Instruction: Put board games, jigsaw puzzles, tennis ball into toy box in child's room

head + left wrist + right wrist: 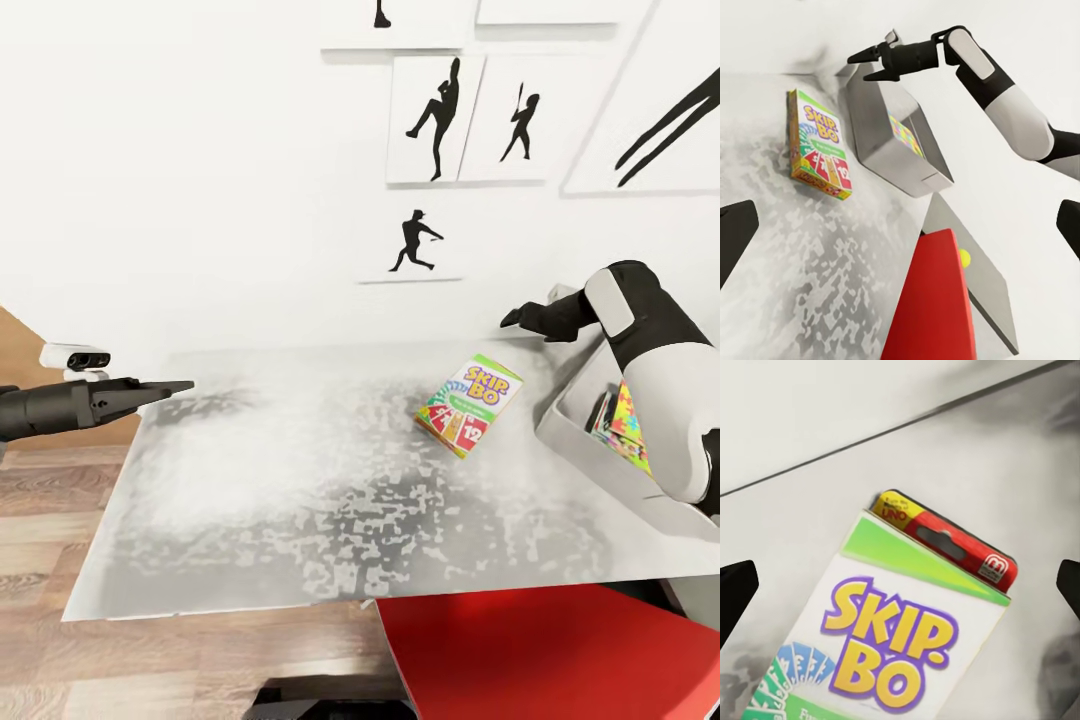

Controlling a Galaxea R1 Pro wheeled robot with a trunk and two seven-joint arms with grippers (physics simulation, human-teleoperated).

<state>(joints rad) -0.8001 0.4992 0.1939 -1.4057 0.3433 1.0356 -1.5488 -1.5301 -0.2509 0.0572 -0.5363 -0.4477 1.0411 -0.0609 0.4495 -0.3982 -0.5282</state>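
Right, my right gripper (512,318) hangs with fingers spread and empty above the table (250,480), the Skip-Bo box (468,404) lying flat just below and ahead of it, beside the grey toy box (580,420). My left gripper (178,386) looks open, well apart
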